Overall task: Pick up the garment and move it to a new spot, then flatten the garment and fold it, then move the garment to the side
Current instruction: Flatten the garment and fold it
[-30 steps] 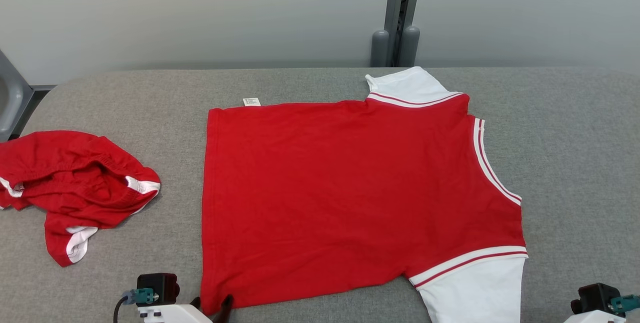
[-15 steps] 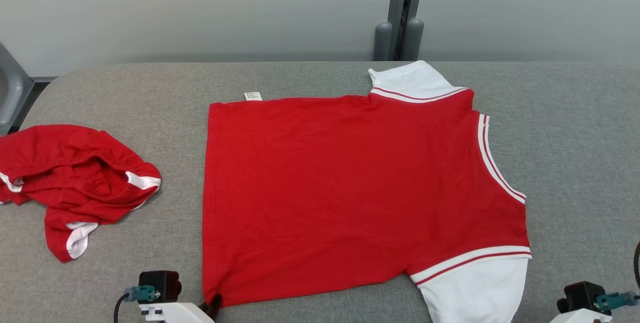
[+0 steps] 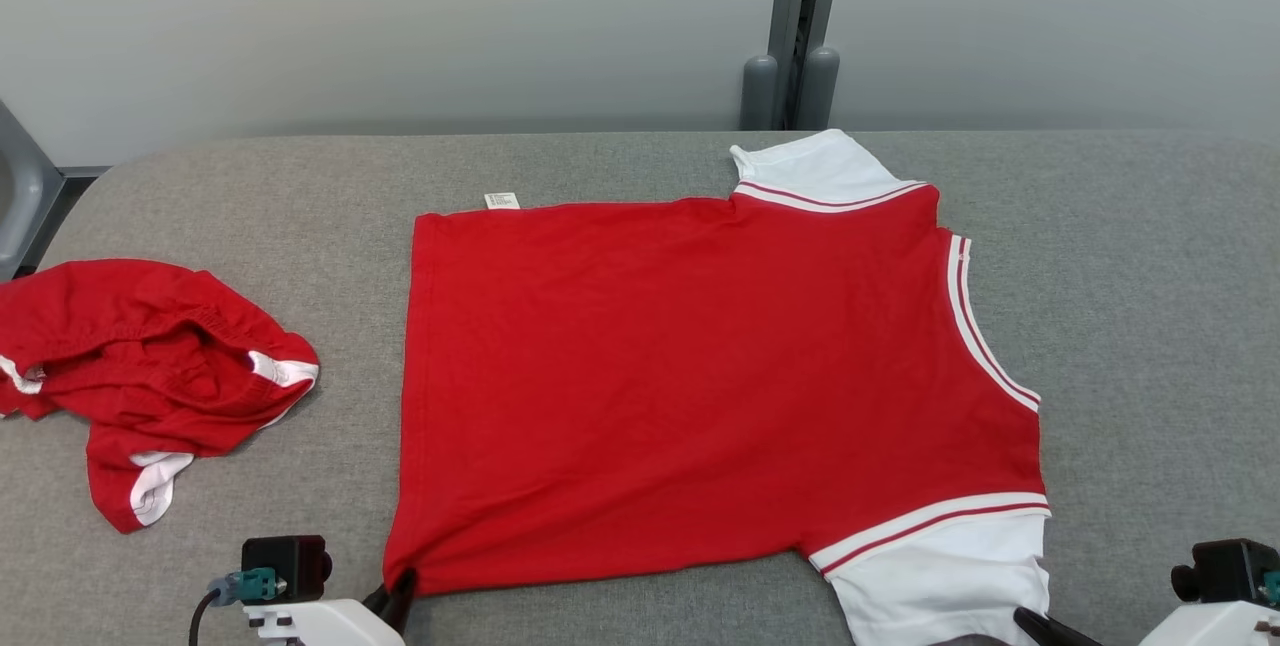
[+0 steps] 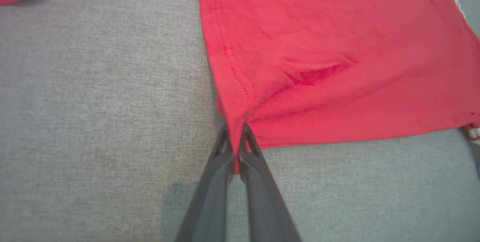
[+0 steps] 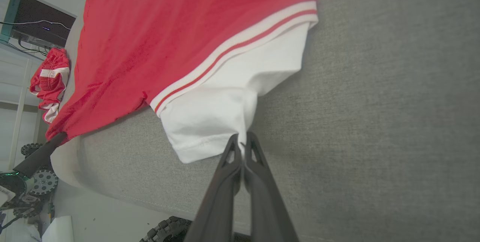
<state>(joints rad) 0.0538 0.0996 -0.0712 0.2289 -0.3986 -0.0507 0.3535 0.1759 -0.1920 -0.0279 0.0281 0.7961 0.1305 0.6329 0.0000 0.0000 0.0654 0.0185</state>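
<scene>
The garment [image 3: 700, 376], a red shirt with white striped sleeves, lies spread flat on the grey padded table [image 3: 1150, 276]. My left gripper [image 3: 400, 591] is at the table's near side, shut on the shirt's near left hem corner. The left wrist view shows that red corner [image 4: 240, 114] pinched between the fingers [image 4: 221, 167], bunched into a small fold. My right gripper [image 5: 243, 139] is shut on the edge of the near white sleeve [image 5: 217, 114], which puckers at the grip. In the head view one of its dark fingers [image 3: 1040, 626] pokes in beside the sleeve.
A second red and white garment [image 3: 150, 366] lies crumpled at the table's left end, apart from the shirt. A grey post [image 3: 795, 26] stands behind the table's far edge. The table's grey top runs on under both grippers.
Both grippers have gone from open to shut, each on the shirt. The near left hem corner is drawn slightly out toward the left gripper. The head view has shifted a little.
</scene>
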